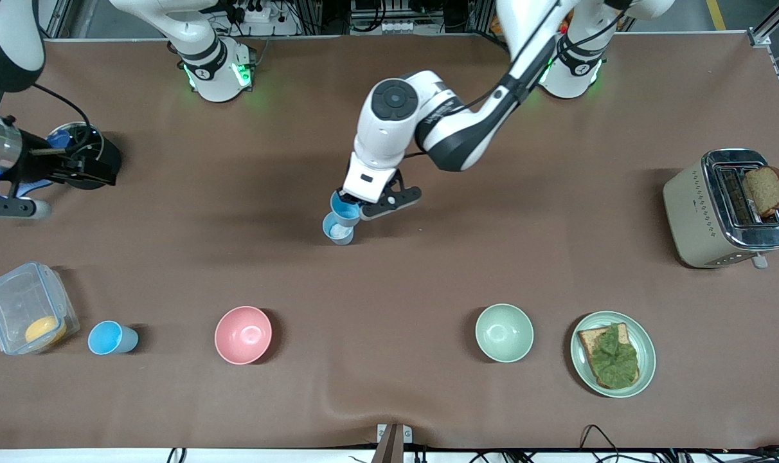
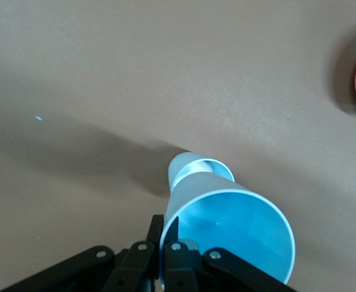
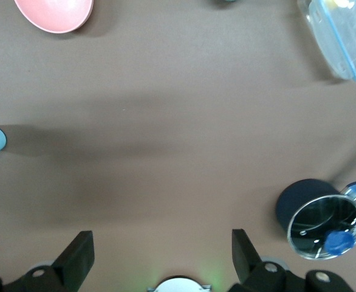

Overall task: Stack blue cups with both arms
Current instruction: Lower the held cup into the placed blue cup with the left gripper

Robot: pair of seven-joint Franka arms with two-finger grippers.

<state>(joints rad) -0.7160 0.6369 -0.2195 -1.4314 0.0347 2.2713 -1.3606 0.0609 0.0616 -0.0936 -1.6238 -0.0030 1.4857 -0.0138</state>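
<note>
Spanning both arms' reach, the brown desk (image 1: 428, 270) leaves the stacking spot in its middle, between the bases.

Left arm (image 1: 479, 122) reaches in from its base so its hand (image 1: 362, 207) sits over that middle spot. Left hand is closed on the rim of a held blue cup (image 2: 226, 228), one finger inside the wall and one outside in the left wrist view; judged, a rim pinch keeps the tapered body free to drop into another.

Right arm waits at its own end of the desk; right hand (image 3: 160, 252) hangs with fingers spread wide, empty, over bare desk beside a small dark pot (image 3: 319, 218).

Pink bowl (image 1: 243, 334) and pale green bowl (image 1: 504, 332) lie nearer the front camera, not involved.

Standing blue cup (image 1: 338, 229) is upright, mouth up, directly under the held one; the two look touching or just apart, cannot tell which. Held cup is tilted slightly off the lower one's axis, so it probably needs squaring before release.

Third blue cup (image 1: 112, 337) stands beside the clear lidded box (image 1: 26, 307), toward the right arm's end, likely that arm's pick.
</note>
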